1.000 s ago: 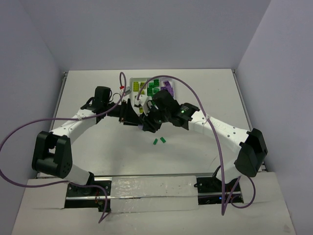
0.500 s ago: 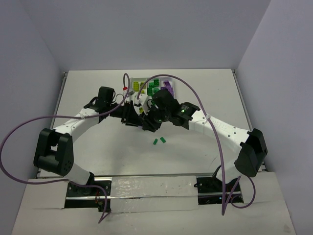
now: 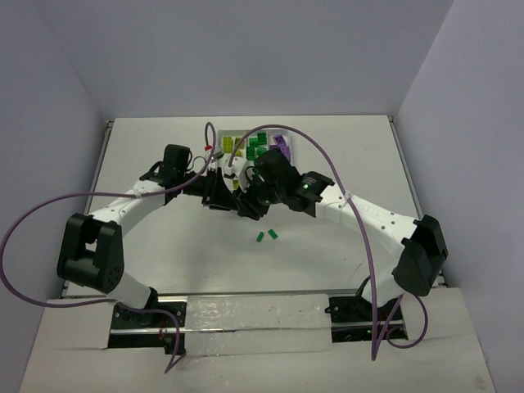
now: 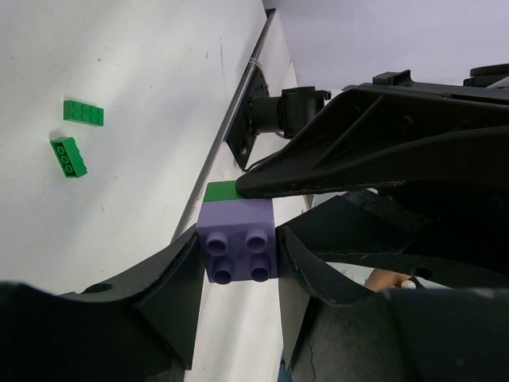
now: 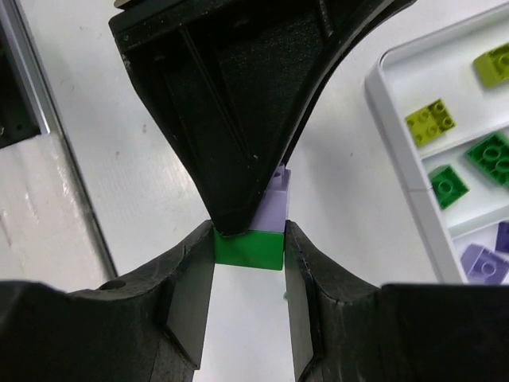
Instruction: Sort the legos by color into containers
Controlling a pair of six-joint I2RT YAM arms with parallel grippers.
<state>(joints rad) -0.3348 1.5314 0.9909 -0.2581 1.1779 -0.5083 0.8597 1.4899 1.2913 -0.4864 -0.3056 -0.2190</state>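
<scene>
Tabletop (image 3: 327, 254) below, left claw (image 4: 237, 256) pinches lilac brick (image 4: 236, 229), right claw (image 5: 249, 256) green brick (image 5: 249, 245).

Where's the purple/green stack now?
Centre of the top view, near side of the tray: left claw grips the purple brick, right claw the green brick.

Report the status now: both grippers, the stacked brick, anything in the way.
Left gripper shut on small lilac plastic brick. Right gripper shut on green plastic brick joined to it. Two loose green bricks on table, clear of arms.
</scene>
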